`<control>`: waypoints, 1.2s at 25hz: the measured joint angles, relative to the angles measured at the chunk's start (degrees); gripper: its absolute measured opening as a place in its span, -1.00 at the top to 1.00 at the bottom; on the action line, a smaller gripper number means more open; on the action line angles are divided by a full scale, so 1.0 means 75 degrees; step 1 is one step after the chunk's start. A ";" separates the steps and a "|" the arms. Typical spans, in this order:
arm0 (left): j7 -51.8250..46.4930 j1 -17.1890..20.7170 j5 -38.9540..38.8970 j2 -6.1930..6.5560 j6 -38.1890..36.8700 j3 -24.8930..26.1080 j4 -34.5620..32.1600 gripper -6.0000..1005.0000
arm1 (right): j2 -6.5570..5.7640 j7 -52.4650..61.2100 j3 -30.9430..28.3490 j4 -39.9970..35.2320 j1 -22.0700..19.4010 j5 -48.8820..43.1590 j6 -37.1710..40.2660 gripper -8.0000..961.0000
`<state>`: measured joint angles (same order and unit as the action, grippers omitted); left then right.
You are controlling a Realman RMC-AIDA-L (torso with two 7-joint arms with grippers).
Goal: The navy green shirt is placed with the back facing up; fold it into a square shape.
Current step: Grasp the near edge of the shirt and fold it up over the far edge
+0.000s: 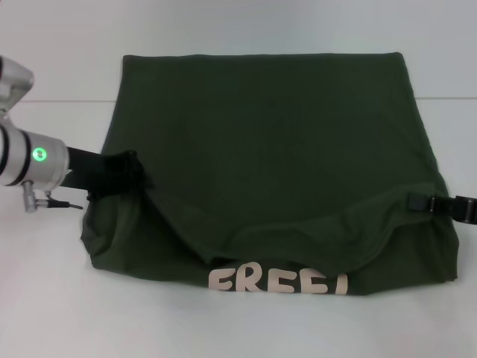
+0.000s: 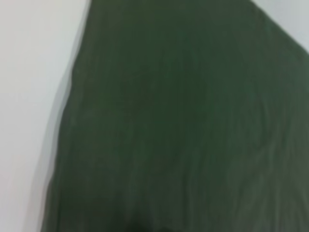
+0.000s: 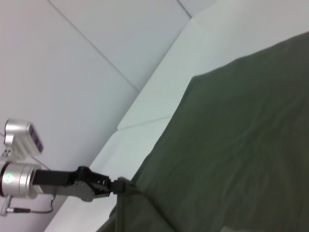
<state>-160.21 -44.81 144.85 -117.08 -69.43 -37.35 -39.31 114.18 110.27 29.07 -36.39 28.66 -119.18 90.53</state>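
Observation:
The navy green shirt (image 1: 261,142) lies spread across the white table (image 1: 45,298), and it fills the left wrist view (image 2: 183,125). A near layer is folded over and raised, so the tops of cream letters (image 1: 277,282) show along the front edge. My left gripper (image 1: 128,173) is shut on the shirt's left edge, with cloth bunched around its fingers. The right wrist view shows the same pinch from afar (image 3: 118,185), with the shirt (image 3: 231,154) stretching away. My right gripper (image 1: 419,203) is shut on the shirt's right edge, and only its black tip shows.
The left arm's silver wrist (image 1: 30,156), with a green light, reaches in from the left edge. White table surface lies in front of the shirt and to its left. A pale wall (image 3: 72,72) rises behind the table.

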 joint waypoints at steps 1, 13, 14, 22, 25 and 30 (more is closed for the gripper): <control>0.0092 0.0098 -0.0153 0.0000 -0.0019 0.0016 -0.0051 0.90 | 0.0004 -0.0039 -0.0091 0.0000 -0.0018 0.0000 0.0025 0.74; 0.1229 0.0747 -0.1429 0.0059 0.0048 0.0303 -0.0182 0.90 | 0.0191 -0.0346 -0.0712 0.0090 -0.0123 0.0192 0.0019 0.71; 0.1317 0.0766 -0.1492 0.0060 0.0025 0.0352 -0.0187 0.90 | 0.0200 -0.0371 -0.0713 0.0091 -0.0123 0.0287 0.0014 0.71; 0.2029 0.0958 -0.2196 0.0107 -0.0028 0.0897 -0.0257 0.90 | 0.0277 -0.0462 -0.0732 0.0126 -0.0093 0.1051 -0.0431 0.69; 0.2372 0.0987 -0.2448 0.0122 0.0014 0.1156 -0.0257 0.90 | 0.0347 -0.0468 -0.0726 0.0131 0.0021 0.1111 -0.0859 0.68; 0.2912 0.1012 -0.2866 0.0131 0.0220 0.1326 -0.0256 0.90 | 0.0488 -0.0514 -0.0642 0.0184 0.0257 0.1114 -0.1748 0.67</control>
<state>-138.37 -37.22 123.35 -116.10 -67.79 -27.40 -41.23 117.83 106.41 24.25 -35.01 30.58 -110.83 77.42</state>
